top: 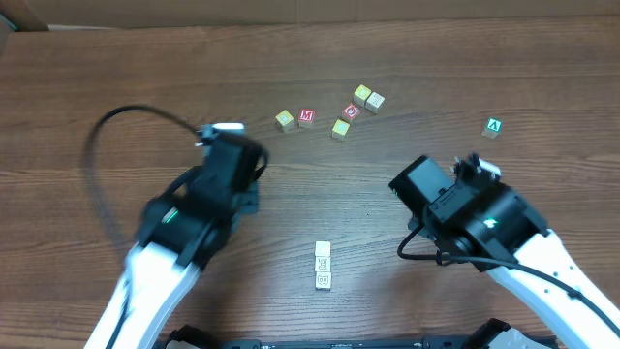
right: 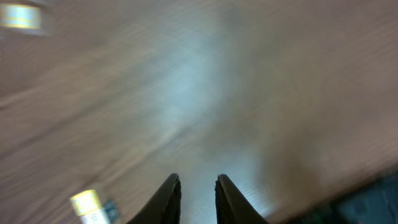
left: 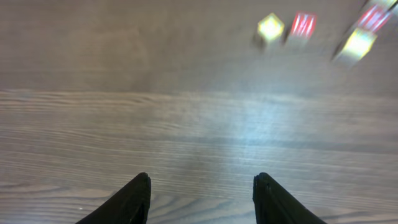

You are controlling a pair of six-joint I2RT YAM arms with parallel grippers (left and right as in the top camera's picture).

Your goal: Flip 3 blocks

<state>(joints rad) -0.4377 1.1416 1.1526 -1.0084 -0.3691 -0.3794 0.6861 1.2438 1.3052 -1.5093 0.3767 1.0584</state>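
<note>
**Position of the work.** The three blocks (top: 323, 265) lie in a short line at the front centre of the table (top: 116, 68), end to end and apparently touching. They run from the far block (top: 323, 249) to the near block (top: 323, 280). The line sits between my two arms, apart from both.

**Jaws.**
- My left gripper (left: 202, 200) stands well parted, with nothing between the fingers and bare wood beneath.
- My right gripper (right: 194, 200) shows only a narrow gap, also empty. Its view is smeared.
- A blurred yellowish cube (right: 87, 202) sits low left in the right wrist view. I cannot tell which cube it is.

**Items not in scope.**
- The M cube (top: 306, 117), the O cube (top: 351, 111) and their yellow-faced neighbours form a cluster at the far side.
- The A cube (top: 494, 127) sits alone at the far right.
- My left wrist camera faces that cluster, and the M cube (left: 303, 25) shows in it, not the line.

**Assessment.** With nothing held, I judge the step in hand to be the approach to a first block.

**Recommendations.**
- Turn the left wrist back toward the front centre.
- Start with an end block, since its outer face is free.
- Close across the two side faces that touch no neighbour, with the fingers square to them.
- Widen the right jaws past a block's width before descending.
- Work one arm at a time over the line, because both reaching in would crowd it.
- Lift the block clear before rolling it, then set it down with a new face up.

**Risk.** A low or skewed descent would likely nudge the adjoining block out of line.
</note>
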